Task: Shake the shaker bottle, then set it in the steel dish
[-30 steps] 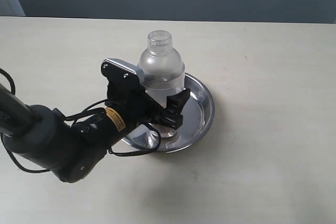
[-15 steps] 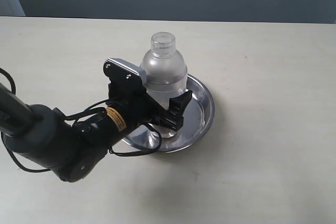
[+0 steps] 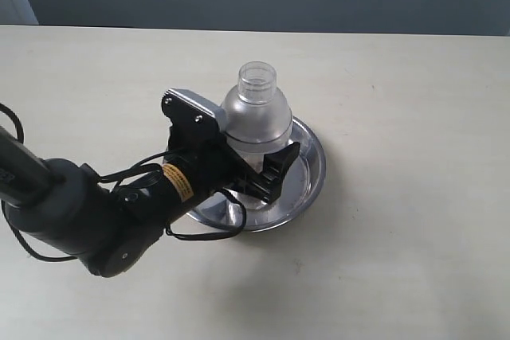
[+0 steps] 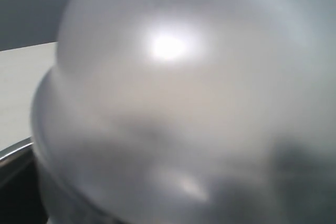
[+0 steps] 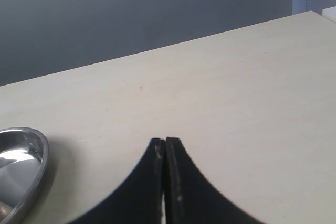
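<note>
Open around the bottle's frosted body, the left gripper has let it go in the dish on the table. Its jaws are spread wide and no longer clamped on it, and the clear cap points up, close to upright. The arm hides the base, so whether it sits flat on the steel cannot be told. In the left wrist view the bottle fills the frame as a blur, with only a sliver of dish rim beside it. The step in hand appears to be drawing the open gripper away. Doing it well calls for keeping the jaws wide until they are clear of the bottle. The fingers should draw back level, so they do not tip a tall, narrow load. The lower finger sits inside the rim on the arm's side, which looks like the likeliest place to snag. More bare steel shows on the far side of the bottle. The right gripper waits with its fingers pressed together and nothing between them, apart from the dish, with open tabletop all round and the table's edges well away.
</note>
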